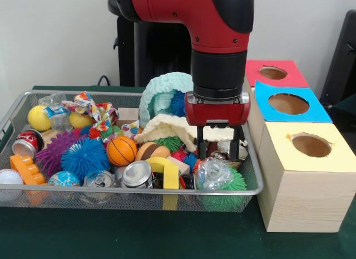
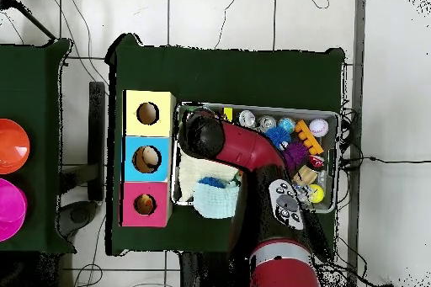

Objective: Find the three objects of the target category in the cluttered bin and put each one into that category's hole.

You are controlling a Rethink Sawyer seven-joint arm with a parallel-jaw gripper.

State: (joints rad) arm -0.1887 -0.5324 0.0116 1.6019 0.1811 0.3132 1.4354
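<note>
the hand (image 1: 218, 149) hung low inside the wire bin (image 1: 11, 117), at the end of the bin nearest the yellow-topped box (image 1: 307, 175), with its 2 black fingers (image 1: 202, 148) spread apart and nothing between them. the tips stood just above a small metal can (image 1: 231, 149) and a clear crumpled plastic piece (image 1: 213, 172), with a green spiky ball (image 1: 236, 184) beside them toward the bin's front rim.

the target category could not be read from the scene, so which 3 objects counted stayed a guess; cans seemed likely, as 2 more lay along the front rim: a silver can (image 1: 137, 174) and another can (image 1: 98, 179) beside it, and a red can (image 1: 26, 143) lay at the end far from the boxes.

to do the step well, the fingers should straddle 1 object alone, drop straight, and clear the cream knit cloth (image 1: 164, 127) just behind the hand before closing. lifting high over the rim would matter, since the yellow-topped box stood right against the bin. beyond it stood the blue-topped box (image 1: 288, 104) and red-topped box (image 1: 275, 73), each with 1 round hole.

no brand, label or writing could be read; print on the cans was too small.
</note>
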